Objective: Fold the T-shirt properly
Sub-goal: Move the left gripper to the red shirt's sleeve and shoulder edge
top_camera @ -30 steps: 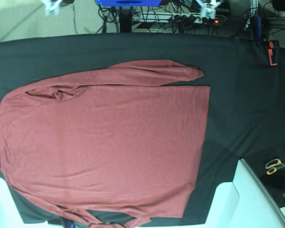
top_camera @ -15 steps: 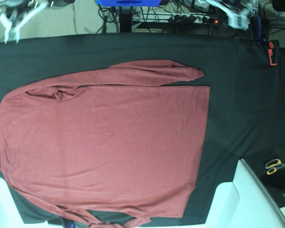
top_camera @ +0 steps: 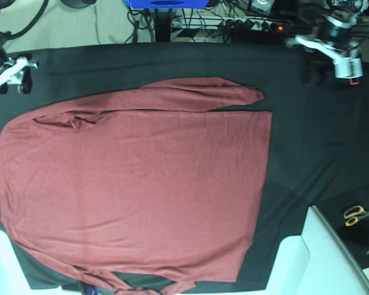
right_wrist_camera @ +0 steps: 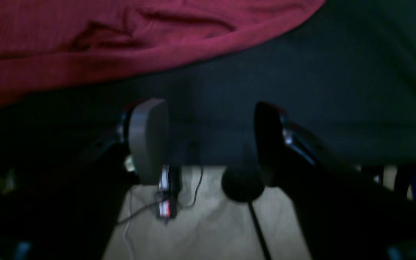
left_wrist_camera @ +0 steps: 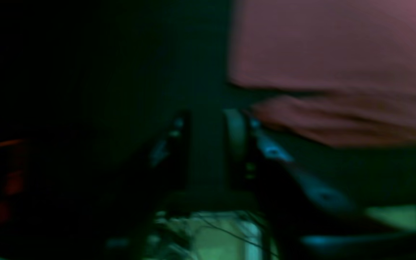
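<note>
T-shirt [top_camera: 135,184] lies flat on the black tablecloth [top_camera: 307,135], one sleeve folded across. Right gripper [right_wrist_camera: 208,141] open, empty, over cloth; left gripper [left_wrist_camera: 206,144] slightly parted, empty, near sleeve cuff.

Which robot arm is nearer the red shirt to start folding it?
Probably the right. Its tool hangs open just off the T-shirt, near the shoulder end. The left tool is open too, but in the base view it sits farther from the T-shirt.
</note>
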